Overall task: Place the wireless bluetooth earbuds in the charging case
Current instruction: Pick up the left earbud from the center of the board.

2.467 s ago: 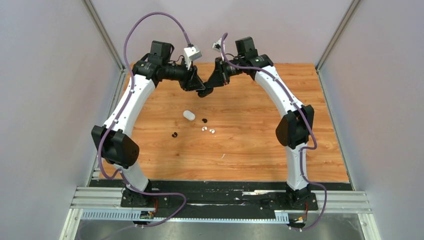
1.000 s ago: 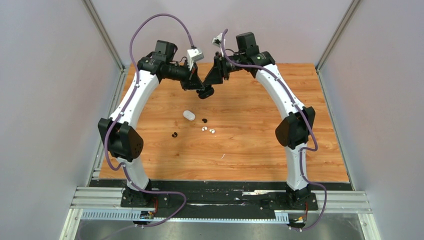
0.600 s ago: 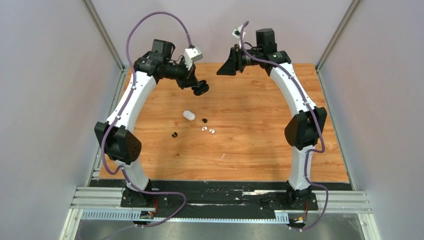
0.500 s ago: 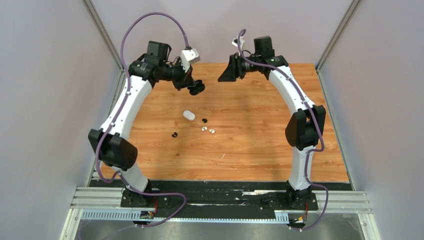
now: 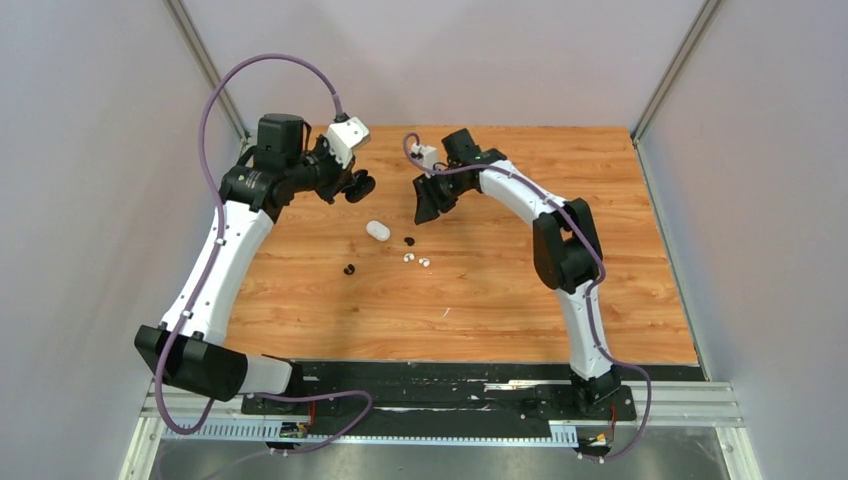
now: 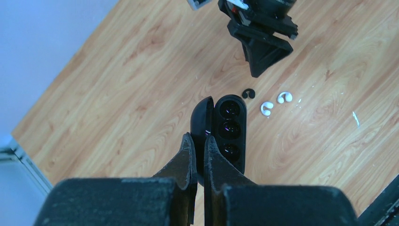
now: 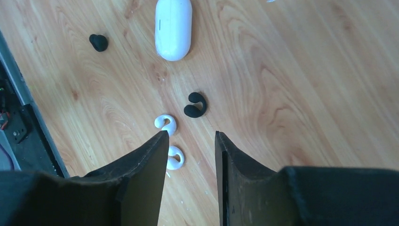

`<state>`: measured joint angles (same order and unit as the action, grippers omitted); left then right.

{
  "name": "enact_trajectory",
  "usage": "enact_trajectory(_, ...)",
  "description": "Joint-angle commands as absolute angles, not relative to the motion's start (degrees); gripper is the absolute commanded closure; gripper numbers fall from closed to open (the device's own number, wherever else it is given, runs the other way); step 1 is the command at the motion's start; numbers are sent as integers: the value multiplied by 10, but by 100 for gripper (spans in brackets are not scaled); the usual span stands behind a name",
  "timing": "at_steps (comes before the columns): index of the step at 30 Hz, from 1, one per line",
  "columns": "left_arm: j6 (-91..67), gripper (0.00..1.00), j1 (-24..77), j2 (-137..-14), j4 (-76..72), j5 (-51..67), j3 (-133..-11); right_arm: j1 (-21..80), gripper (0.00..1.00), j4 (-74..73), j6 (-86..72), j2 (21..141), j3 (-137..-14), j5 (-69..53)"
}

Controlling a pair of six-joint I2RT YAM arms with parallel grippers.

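My left gripper (image 5: 357, 187) (image 6: 198, 139) is shut on the open black charging case (image 6: 229, 127), pinching its raised lid (image 6: 201, 117), and holds it above the table's back left. Its empty sockets face the left wrist camera. My right gripper (image 5: 428, 203) (image 7: 190, 135) is open and empty, hovering just behind the earbuds. One black earbud (image 5: 409, 241) (image 7: 195, 104) lies ahead of its fingertips. Two white earbuds (image 5: 408, 257) (image 7: 165, 123) (image 7: 175, 157) lie by its left finger. Another black earbud (image 5: 349, 269) (image 7: 99, 42) lies further left.
A closed white case (image 5: 377, 230) (image 7: 173, 28) lies on the wooden table (image 5: 500, 290) between the two grippers. Grey walls and metal posts enclose the table on three sides. The black base rail (image 5: 440, 380) runs along the near edge.
The grippers, close together over the back middle, have parted. The left swung left with the black case. The right rose, then came down toward the earbuds.
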<state>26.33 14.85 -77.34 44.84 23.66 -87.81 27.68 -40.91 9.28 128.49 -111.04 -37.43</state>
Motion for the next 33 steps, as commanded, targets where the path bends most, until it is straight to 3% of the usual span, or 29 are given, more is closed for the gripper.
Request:
enact_trajectory(1,216,100,138,-753,410,228,-859,303,61,-409,81,1291,-1108,-315)
enact_trajectory(8,192,100,129,-740,400,243,-843,326,73,-403,48,1317,-1095,-270)
enact_trajectory(33,216,100,121,-712,424,243,-832,338,68,-396,-23,1361,-1108,-281)
